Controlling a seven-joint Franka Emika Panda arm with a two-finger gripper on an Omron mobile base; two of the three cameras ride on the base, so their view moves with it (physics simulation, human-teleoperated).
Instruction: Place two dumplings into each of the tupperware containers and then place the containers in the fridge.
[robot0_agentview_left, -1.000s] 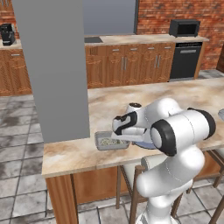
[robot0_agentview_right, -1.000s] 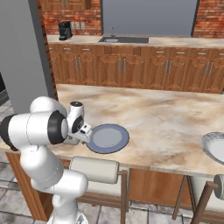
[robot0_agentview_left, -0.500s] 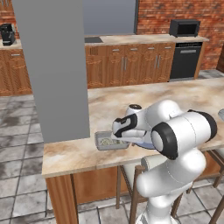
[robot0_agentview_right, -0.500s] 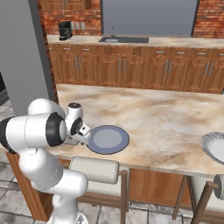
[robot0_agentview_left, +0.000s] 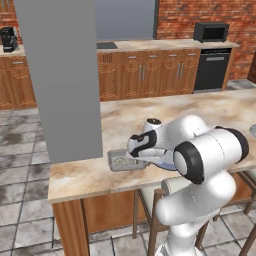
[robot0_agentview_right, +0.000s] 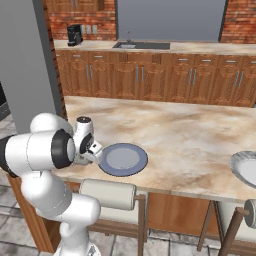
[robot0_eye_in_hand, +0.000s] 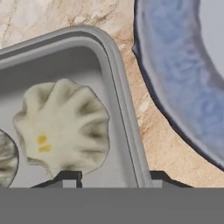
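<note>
The grey tupperware container lies at the left end of the island counter and holds two dumplings. One dumpling lies right by the container's short rim, and another dumpling peeks in at the hand view's left edge. My gripper hangs low over the tub's right end. It straddles that rim, one tip inside by the dumpling and one outside. The jaws stand half closed and still apart from the rim. The fridge rises grey just left of the container.
A round blue-grey plate lies on the counter right beside the container. A white plate sits at the counter's far right edge. Stools stand under the near edge. Cabinets, a sink and a black dishwasher line the back wall.
The jaws have narrowed around the container's rim. The arm and the container have stayed where they were.
</note>
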